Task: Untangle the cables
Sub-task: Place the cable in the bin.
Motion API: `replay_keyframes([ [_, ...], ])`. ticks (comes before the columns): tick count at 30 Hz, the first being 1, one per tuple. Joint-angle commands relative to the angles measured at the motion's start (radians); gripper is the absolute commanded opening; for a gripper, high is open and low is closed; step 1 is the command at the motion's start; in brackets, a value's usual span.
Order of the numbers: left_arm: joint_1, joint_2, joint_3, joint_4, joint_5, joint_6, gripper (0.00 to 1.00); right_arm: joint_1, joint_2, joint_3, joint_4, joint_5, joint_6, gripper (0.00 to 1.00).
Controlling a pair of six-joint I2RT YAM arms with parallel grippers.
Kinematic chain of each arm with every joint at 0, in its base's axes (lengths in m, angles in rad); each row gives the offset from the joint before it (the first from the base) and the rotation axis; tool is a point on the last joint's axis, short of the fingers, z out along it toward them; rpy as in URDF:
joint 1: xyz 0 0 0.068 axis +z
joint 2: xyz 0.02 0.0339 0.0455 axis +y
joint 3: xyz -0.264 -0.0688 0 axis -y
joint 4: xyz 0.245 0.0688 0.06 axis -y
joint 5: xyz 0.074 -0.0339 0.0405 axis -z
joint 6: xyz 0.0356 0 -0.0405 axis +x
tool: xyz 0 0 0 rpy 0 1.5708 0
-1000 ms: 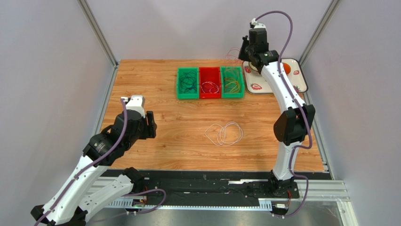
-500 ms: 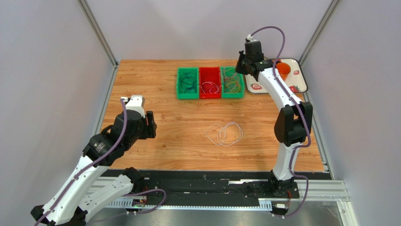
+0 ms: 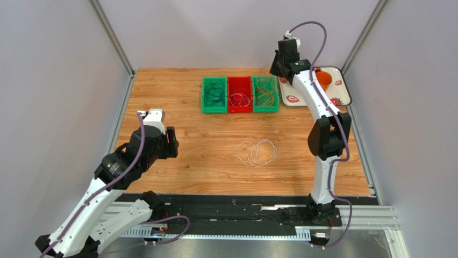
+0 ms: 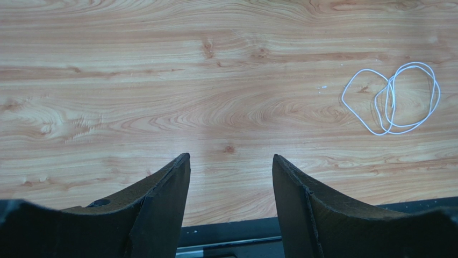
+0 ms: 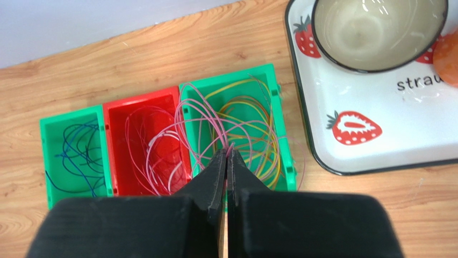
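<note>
My right gripper (image 5: 227,153) is shut on a bunch of thin pink-purple cables (image 5: 198,115). Their loops hang over the red bin (image 5: 141,95) and the right green bin (image 5: 285,141). In the top view this gripper (image 3: 276,68) hovers at the back of the table, just above the right green bin (image 3: 276,94). White cable loops (image 3: 256,153) (image 4: 392,99) lie flat in the middle of the table. My left gripper (image 3: 174,142) (image 4: 231,157) stands open over bare wood at the left, holding nothing.
Three bins stand in a row at the back: a left green bin (image 3: 204,97) with dark cables, the red bin (image 3: 240,79) with pink and white ones, the right green one with yellow. A strawberry tray (image 3: 345,91) (image 5: 376,156) holds a bowl (image 5: 376,32) and an orange cup (image 3: 323,79).
The right arm came down a little above the right green bin, still shut on the pink-purple cables. The left arm has not moved.
</note>
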Motion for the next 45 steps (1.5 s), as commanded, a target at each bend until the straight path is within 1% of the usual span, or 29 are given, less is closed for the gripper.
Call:
replay_keyframes([
  [1, 0.008, -0.007, 0.002, 0.025, -0.006, 0.020, 0.66, 0.007, 0.078, 0.136, -0.044, 0.034, 0.022, 0.00],
  [4, 0.009, -0.002, 0.002, 0.025, -0.004, 0.021, 0.66, 0.013, 0.101, 0.176, -0.041, 0.009, 0.038, 0.00],
  [13, 0.029, 0.007, -0.001, 0.033, 0.016, 0.029, 0.66, 0.028, 0.104, 0.192, 0.028, -0.110, 0.096, 0.00],
  [17, 0.032, 0.007, 0.000, 0.033, 0.020, 0.031, 0.66, 0.051, 0.109, 0.204, 0.045, -0.126, 0.096, 0.00],
  [26, 0.032, 0.001, -0.003, 0.034, 0.022, 0.031, 0.66, 0.045, 0.124, 0.210, 0.047, -0.140, 0.136, 0.00],
  [29, 0.034, -0.001, -0.003, 0.034, 0.020, 0.031, 0.66, 0.031, 0.121, 0.184, 0.056, -0.140, 0.142, 0.00],
  [33, 0.034, -0.004, -0.001, 0.036, 0.020, 0.029, 0.66, 0.004, 0.100, 0.121, 0.071, -0.141, 0.139, 0.00],
  [36, 0.034, -0.004, -0.001, 0.034, 0.022, 0.031, 0.66, -0.021, 0.078, 0.040, 0.093, -0.134, 0.124, 0.00],
  [39, 0.032, -0.002, -0.001, 0.036, 0.020, 0.031, 0.66, -0.041, 0.075, 0.009, 0.100, -0.134, 0.113, 0.00],
  [45, 0.034, 0.002, -0.001, 0.036, 0.019, 0.031, 0.66, -0.047, 0.070, -0.039, 0.085, -0.051, 0.078, 0.00],
])
